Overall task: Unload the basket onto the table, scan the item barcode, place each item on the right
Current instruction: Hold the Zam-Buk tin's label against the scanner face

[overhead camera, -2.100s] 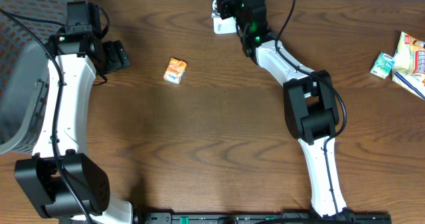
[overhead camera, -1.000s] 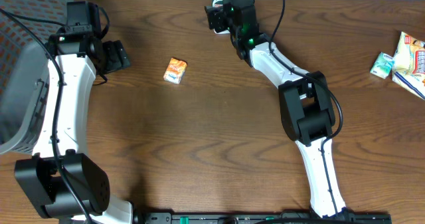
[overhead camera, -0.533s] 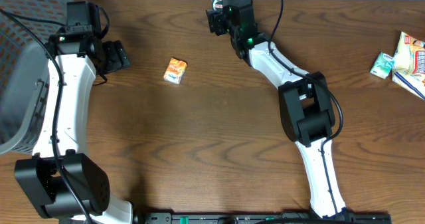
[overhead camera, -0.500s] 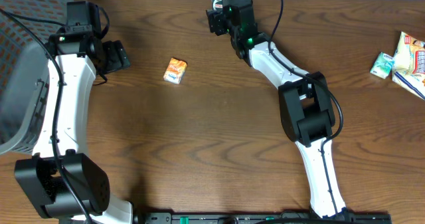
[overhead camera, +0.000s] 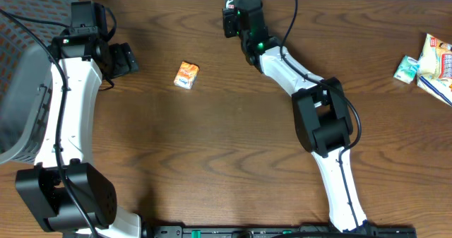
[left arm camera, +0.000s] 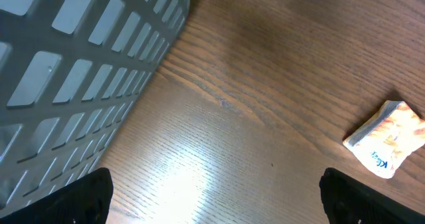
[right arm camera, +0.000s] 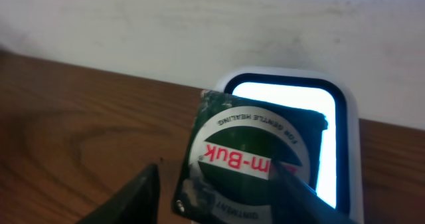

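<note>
1. Overhead view
   - The left arm rises along the left side of the table, beside the grey basket.
   - The left gripper points right. Its jaws are spread and hold nothing.
   - An orange packet lies flat on the wood, near the left gripper but apart from it.
   - The right arm is stretched diagonally from the near edge to the far edge of the table. The elbow is bent at mid-table.
   - The right gripper sits at the far edge. What it carries is hidden under the wrist.
   - A teal packet and snack bags lie at the right edge, well apart from both arms.

2. Left wrist view
   - Both black fingertips show at the lower corners, set wide apart over bare wood.
   - The basket wall fills the upper left. The orange packet lies at the right edge, untouched.

3. Right wrist view
   - A dark green packet stands between the fingers, with its label upside down.
   - The packet is directly in front of the lit window of the white scanner, covering the window's lower part.
   - The scanner stands against a pale wall.
   - One finger overlaps the packet's lower corner, and the other sits just beside its edge. Whether the jaws are clamped on the packet cannot be determined.
</note>
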`<control>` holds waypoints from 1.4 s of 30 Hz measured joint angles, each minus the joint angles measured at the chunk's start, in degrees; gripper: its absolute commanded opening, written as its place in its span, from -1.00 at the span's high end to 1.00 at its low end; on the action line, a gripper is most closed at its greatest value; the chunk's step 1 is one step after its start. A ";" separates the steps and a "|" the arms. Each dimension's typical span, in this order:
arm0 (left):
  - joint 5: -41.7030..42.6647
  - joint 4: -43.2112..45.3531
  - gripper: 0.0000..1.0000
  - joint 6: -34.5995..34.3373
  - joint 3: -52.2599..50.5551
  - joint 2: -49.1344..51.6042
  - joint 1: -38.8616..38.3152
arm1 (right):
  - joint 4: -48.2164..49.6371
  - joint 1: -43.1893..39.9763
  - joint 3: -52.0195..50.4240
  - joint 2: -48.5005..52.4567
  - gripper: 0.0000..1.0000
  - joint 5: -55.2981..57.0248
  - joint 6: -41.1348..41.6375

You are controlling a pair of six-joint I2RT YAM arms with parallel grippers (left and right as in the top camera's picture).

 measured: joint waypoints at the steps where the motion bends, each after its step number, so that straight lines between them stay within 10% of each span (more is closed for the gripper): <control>1: 0.00 0.00 -0.95 0.00 0.00 0.00 0.00 | -0.24 0.22 0.00 0.02 0.21 0.28 -0.02; 16: 0.00 0.00 -0.95 0.00 0.00 0.00 0.00 | -1.99 0.46 0.00 0.00 0.97 1.75 0.35; 18: 0.00 0.00 -0.95 0.00 0.00 0.00 0.00 | -2.29 0.46 0.00 -0.04 0.68 1.75 0.46; 20: 0.00 0.00 -0.95 0.00 0.00 0.00 0.00 | -2.38 0.48 0.00 -0.11 -0.35 1.73 0.83; 21: 0.00 0.00 -0.95 0.00 0.00 0.00 0.00 | -2.36 0.48 0.00 -0.15 -0.54 1.60 0.61; 42: 0.00 0.00 -0.95 0.00 0.00 0.00 0.00 | 1.27 0.79 0.00 -0.20 -0.45 5.60 0.39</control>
